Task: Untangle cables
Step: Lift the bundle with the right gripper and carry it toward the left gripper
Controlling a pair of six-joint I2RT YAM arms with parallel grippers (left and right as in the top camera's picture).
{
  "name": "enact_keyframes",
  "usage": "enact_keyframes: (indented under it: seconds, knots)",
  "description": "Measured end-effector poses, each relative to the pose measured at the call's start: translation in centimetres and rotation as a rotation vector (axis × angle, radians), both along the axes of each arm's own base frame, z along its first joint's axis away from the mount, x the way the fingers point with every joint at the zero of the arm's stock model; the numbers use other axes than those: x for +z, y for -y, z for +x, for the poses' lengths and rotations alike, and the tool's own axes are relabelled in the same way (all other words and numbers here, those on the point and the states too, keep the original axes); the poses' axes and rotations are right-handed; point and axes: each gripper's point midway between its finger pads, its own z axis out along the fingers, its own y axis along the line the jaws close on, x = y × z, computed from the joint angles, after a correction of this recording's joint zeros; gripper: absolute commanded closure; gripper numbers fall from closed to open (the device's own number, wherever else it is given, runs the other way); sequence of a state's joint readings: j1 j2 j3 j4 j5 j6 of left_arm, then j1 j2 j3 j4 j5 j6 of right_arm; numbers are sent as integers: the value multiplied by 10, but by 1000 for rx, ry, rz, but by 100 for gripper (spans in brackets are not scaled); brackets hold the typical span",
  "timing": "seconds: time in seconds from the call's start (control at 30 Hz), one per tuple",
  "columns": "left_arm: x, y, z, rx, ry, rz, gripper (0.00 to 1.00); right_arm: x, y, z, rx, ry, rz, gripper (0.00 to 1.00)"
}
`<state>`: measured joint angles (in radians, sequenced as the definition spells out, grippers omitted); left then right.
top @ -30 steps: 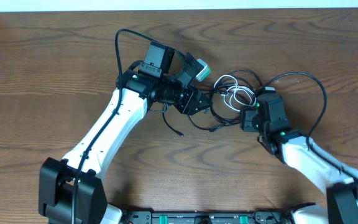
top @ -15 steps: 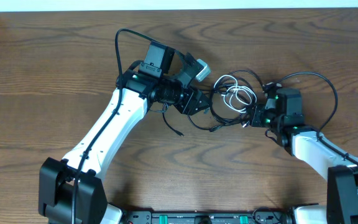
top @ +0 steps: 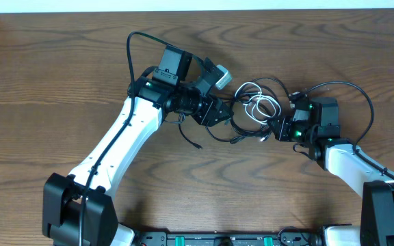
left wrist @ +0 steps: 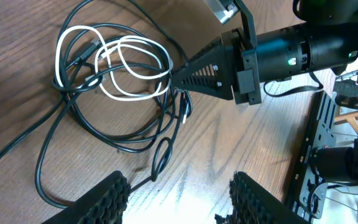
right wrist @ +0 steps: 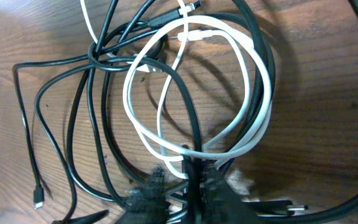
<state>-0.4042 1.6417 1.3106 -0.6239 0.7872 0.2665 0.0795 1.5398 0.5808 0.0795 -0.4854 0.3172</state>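
A tangle of thin black cables [top: 241,134] and one white cable [top: 260,102] lies on the wooden table between my two grippers. My left gripper [top: 219,113] is at the tangle's left edge; in its wrist view its fingers [left wrist: 182,190] are wide apart and empty, with a black loop [left wrist: 160,155] just ahead. My right gripper [top: 274,128] is at the tangle's right edge. In the right wrist view its fingers [right wrist: 188,185] are closed on a black cable [right wrist: 194,134], where the white loops [right wrist: 253,93] cross. The left wrist view shows its tips [left wrist: 176,78] at the white loops [left wrist: 129,68].
A loose black plug end [top: 198,146] trails toward the front; it also shows in the right wrist view [right wrist: 38,202]. Thick robot wires [top: 130,51] [top: 368,102] arc over the left arm and the right arm. The arm bases [top: 217,239] line the front edge.
My right wrist has swung to the right and turned, so its gripper now points left into the tangle. The left arm has not moved.
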Motion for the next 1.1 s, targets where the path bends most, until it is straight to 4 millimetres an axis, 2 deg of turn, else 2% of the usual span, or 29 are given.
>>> enact_keyframes:
  seconds: [0.2,0.33,0.53,0.7,0.87,1.1]
  knots:
    - [0,0,0,0,0,0,47,-3,-2,-5,19,-15,-1,92]
    - [0,0,0,0,0,0,47,-6,-1,-10,41,-28,-16,99]
    - [0,0,0,0,0,0,47,-7,-1,-11,49,-32,-21,99]
    - [0,0,0,0,0,0,47,-8,3,-17,28,-120,-47,99]
    - [0,0,0,0,0,0,46,-2,8,-12,9,-157,-108,99]
    - [0,0,0,0,0,0,46,17,12,0,-11,-166,-197,99]
